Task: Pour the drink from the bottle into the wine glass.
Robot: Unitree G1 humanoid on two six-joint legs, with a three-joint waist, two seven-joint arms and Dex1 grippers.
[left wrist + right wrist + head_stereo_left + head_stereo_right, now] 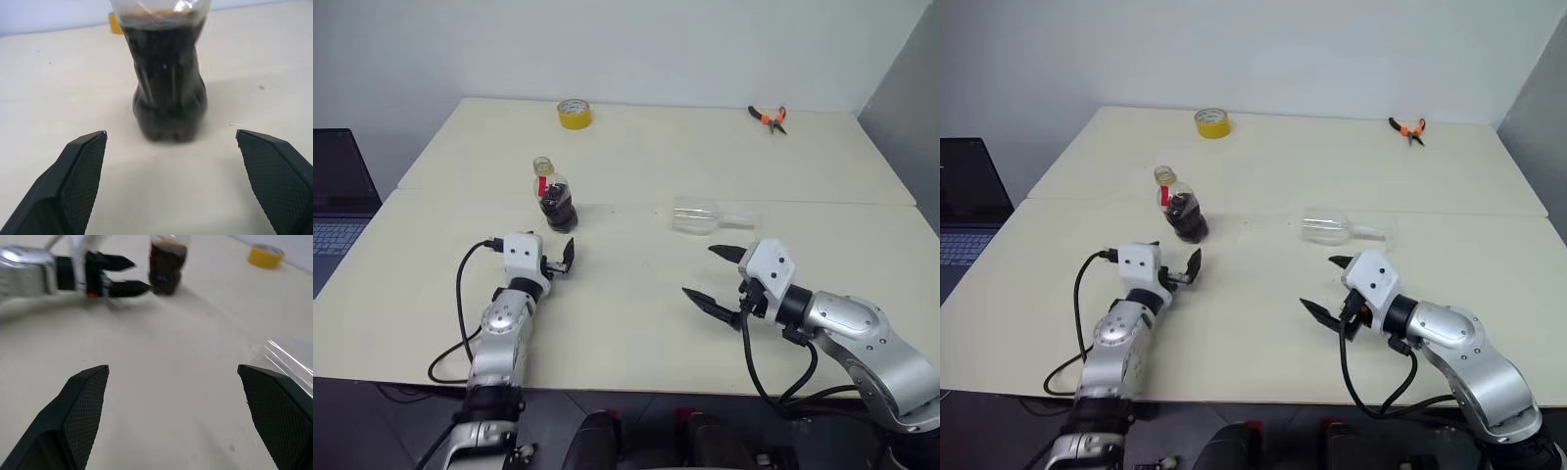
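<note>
Clear wine glass [705,215] lain sideways, just beyond open right end effector [713,272] | bottle [555,196] upright beyond open, empty left end effector [565,257]

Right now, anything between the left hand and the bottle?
Nothing. In the left wrist view only bare table lies between the open left hand and the upright bottle. The left eye view agrees.

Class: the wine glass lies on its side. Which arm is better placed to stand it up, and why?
The right, probably. The right gripper is open just short of the wine glass, while the left gripper faces the bottle.
</note>
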